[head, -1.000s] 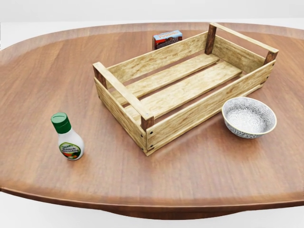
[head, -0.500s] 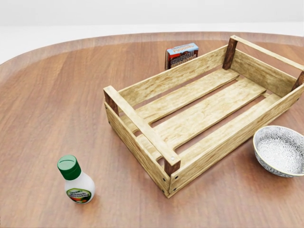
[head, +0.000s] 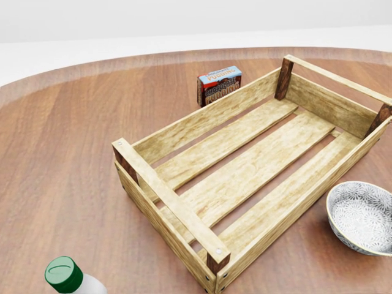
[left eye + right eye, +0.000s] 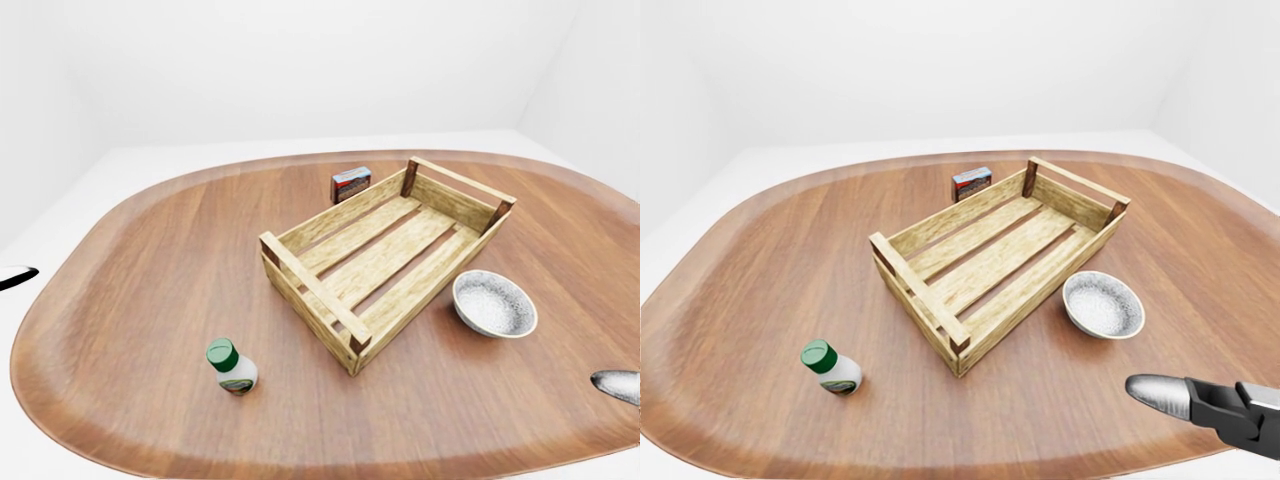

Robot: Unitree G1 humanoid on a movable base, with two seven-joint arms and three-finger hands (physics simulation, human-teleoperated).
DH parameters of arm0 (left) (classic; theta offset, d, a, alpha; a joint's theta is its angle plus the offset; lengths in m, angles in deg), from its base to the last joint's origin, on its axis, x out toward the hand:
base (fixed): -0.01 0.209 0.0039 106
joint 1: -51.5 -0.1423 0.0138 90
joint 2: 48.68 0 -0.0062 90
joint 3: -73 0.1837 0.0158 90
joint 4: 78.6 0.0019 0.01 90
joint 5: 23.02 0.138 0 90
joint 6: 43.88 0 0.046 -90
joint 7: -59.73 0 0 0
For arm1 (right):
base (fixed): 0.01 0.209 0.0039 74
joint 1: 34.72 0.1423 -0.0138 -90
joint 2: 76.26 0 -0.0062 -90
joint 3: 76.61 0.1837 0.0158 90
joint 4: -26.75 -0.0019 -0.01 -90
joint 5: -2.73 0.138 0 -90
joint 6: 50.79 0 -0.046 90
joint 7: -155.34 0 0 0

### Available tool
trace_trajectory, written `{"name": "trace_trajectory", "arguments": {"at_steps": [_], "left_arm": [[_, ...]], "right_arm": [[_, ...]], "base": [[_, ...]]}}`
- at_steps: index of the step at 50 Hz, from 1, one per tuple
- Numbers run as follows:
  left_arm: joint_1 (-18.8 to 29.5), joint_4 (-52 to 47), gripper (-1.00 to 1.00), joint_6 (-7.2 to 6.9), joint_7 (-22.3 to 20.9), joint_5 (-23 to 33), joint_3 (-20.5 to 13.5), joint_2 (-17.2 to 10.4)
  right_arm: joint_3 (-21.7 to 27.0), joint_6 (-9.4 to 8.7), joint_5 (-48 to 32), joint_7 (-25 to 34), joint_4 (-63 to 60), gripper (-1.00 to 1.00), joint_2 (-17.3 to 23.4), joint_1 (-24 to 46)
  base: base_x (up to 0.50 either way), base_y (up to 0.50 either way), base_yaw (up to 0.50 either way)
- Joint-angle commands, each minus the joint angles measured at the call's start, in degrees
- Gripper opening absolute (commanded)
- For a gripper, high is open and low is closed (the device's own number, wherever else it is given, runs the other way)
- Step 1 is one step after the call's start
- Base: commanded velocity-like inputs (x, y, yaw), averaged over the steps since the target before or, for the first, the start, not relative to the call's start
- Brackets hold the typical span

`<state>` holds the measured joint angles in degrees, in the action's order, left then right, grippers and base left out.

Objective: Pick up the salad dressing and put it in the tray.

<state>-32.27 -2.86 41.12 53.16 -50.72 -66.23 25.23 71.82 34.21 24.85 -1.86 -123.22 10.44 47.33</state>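
Observation:
The salad dressing (image 4: 832,368), a small white bottle with a green cap, stands upright on the brown table, left of and below the tray in the right-eye view. In the head view only its cap and shoulder (image 3: 67,277) show at the bottom left edge. The tray (image 4: 920,290) is an empty slatted wooden crate lying at an angle mid-table. A silver fingertip and dark wrist of my right hand (image 4: 1195,398) reach in at the bottom right, far from the bottle. A sliver of my left hand (image 4: 15,277) shows at the left edge. Neither hand's finger state can be read.
A patterned white bowl (image 4: 1101,304) sits just right of the tray's lower long side. A small red and blue box (image 4: 971,182) stands upright above the tray's far long wall. The oval table's rim (image 4: 60,400) curves close below the bottle.
The head view has shifted: the camera moved closer, so the crate looks larger and the bottle slid to the bottom left edge. The things themselves have not moved on the table.

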Motion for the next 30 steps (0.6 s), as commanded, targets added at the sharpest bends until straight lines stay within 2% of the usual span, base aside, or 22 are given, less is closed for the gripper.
{"name": "trace_trajectory", "arguments": {"at_steps": [1, 19, 24, 25, 27, 28, 30], "left_arm": [[0.0, 0.1, 1.00, 0.00, -0.2, 0.1, 0.1, 0.1], [-0.3, -0.7, 1.00, 0.00, -0.2, 0.2, 0.0, 0.4], [-0.3, -0.7, 1.00, 0.00, -0.4, 0.2, -0.1, 0.4], [-0.3, -0.6, 1.00, 0.00, -0.4, 0.3, 0.0, 0.4], [-0.3, -0.4, 1.00, 0.00, -0.5, 0.3, 0.0, 0.4], [-0.2, -0.3, 1.00, 0.00, -0.5, 0.4, 0.0, 0.4], [-0.2, -0.1, 1.00, 0.00, -0.5, 0.4, 0.0, 0.4]], "right_arm": [[1.0, 0.00, 0.6, 0.0, 0.0, 1.00, -0.6, 0.6], [1.2, 0.00, -2.6, 0.7, 1.7, 1.00, -2.9, 1.6], [2.4, 0.00, -1.9, -0.5, 2.7, 1.00, -2.7, 1.5], [1.3, 0.00, -3.5, -0.3, 2.8, 1.00, -2.4, 0.9], [-3.0, 0.00, -13.0, -0.9, 3.2, 1.00, -1.8, 0.1], [-3.9, 0.00, -14.6, 0.2, 2.8, 1.00, -1.9, 0.6], [-2.4, 0.00, -13.9, 1.0, 2.3, 1.00, -3.1, 2.2]], "base": [[0.50, -0.04, 0.00], [0.50, -0.05, 0.00], [0.00, 0.00, 0.00], [0.00, 0.00, 0.00], [0.00, 0.00, 0.00], [0.05, 0.50, 0.00], [0.05, 0.50, 0.00]]}}
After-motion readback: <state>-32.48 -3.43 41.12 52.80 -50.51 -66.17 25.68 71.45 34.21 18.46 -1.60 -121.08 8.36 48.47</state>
